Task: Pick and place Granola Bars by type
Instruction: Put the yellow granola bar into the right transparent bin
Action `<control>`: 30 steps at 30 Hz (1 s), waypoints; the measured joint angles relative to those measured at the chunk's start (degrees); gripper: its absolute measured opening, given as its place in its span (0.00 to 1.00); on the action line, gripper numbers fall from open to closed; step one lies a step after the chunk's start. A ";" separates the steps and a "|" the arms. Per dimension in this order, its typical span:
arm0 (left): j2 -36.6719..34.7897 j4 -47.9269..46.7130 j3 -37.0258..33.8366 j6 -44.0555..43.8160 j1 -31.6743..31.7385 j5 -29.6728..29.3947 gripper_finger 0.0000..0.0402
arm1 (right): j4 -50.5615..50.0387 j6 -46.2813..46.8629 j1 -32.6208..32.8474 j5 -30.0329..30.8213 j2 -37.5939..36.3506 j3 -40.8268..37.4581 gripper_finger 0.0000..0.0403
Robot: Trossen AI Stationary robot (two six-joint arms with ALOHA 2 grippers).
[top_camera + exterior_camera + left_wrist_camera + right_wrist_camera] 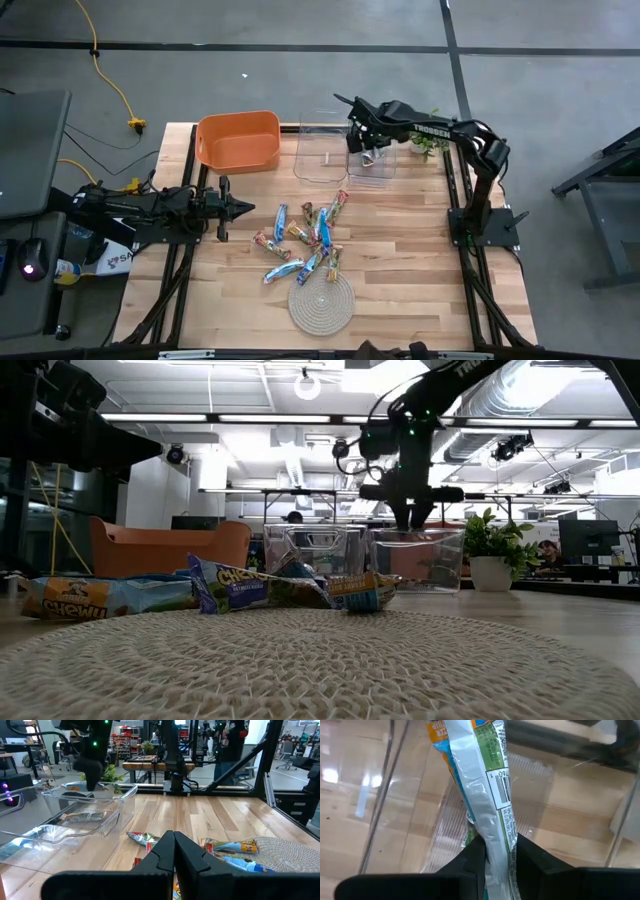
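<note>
**Right pincer holds a bar over the clear bin**

The right pincer (368, 150) hangs above the right-hand clear bin (372, 172) at the far edge of the desk (420, 260). Its two fingers are closed on a green-and-silver granola bar (492, 800), which sticks out ahead of them with its barcode showing; the bin's ribbed clear floor lies directly beneath the bar. From table height the pincer (412, 510) stands just over that bin's rim (420, 532). Another bar (82, 816) already lies inside this bin, below the pincer.

Just beside that bin, on the side toward the left arm, stands a second clear bin (322, 155), and beyond it an orange basket (238, 140).

The left pincer (240, 208) is held raised at the left edge of the desk, well apart from the right pincer, its fingers (192, 857) pressed together and holding nothing.

The loose granola bars (305, 240) lie scattered on the bare wood ahead of the left pincer's tips, nearer the front of the desk than the right pincer and well apart from it. They include blue-silver, reddish and greenish wrappers. A round coiled rope mat (321, 301) sits just beyond the pile at the front edge, touching or nearly touching the nearest bars.
</note>
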 joint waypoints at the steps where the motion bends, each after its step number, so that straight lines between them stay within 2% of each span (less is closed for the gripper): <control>1: 0.01 0.00 0.00 -0.01 0.00 0.00 0.00 | 0.11 -0.09 -0.17 -0.07 0.00 -0.11 0.17; 7: 0.02 0.02 0.00 0.00 -0.01 0.00 0.00 | 0.85 -0.92 -0.16 -1.16 0.00 -0.11 0.20; 19: 0.01 0.01 0.02 -0.01 0.00 0.00 0.00 | 2.01 -1.44 0.00 -1.57 -0.49 -0.11 0.47; 26: 0.02 0.02 0.02 -0.02 0.01 0.00 0.00 | 8.68 -5.50 1.24 1.93 -7.32 -0.11 0.48; 30: 0.01 0.01 0.00 0.00 0.01 0.00 0.00 | 13.54 -9.22 2.97 0.96 -12.28 -0.09 0.46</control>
